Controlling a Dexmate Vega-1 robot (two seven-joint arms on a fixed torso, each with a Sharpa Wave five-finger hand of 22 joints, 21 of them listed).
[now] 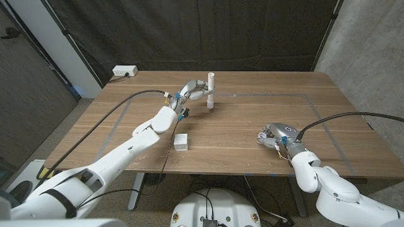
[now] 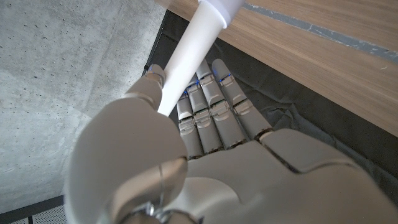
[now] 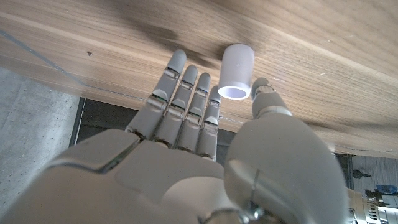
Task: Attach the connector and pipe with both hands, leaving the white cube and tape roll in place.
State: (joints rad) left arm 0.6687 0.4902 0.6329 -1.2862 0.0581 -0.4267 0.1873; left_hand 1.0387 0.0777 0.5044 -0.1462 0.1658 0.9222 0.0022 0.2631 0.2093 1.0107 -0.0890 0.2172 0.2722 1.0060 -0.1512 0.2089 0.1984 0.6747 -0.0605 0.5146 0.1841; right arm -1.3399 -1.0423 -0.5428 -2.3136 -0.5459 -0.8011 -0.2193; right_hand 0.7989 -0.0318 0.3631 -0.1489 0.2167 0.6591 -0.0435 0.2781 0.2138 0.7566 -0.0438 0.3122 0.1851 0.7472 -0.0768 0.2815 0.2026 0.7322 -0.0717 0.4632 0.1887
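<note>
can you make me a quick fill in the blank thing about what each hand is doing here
1. The white pipe is held upright by the ____ hand.
2. The short white connector lies on the table in front of the ____ hand.
3. The small white cube sits on the table beside the ____ arm.

Missing words: left; right; left

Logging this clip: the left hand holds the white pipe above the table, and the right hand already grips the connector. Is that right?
Not quite. The left hand does hold the white pipe above the table, but the right wrist view shows the right hand open, its fingers either side of the connector, not closed on it. The connector stands on the table.
</note>
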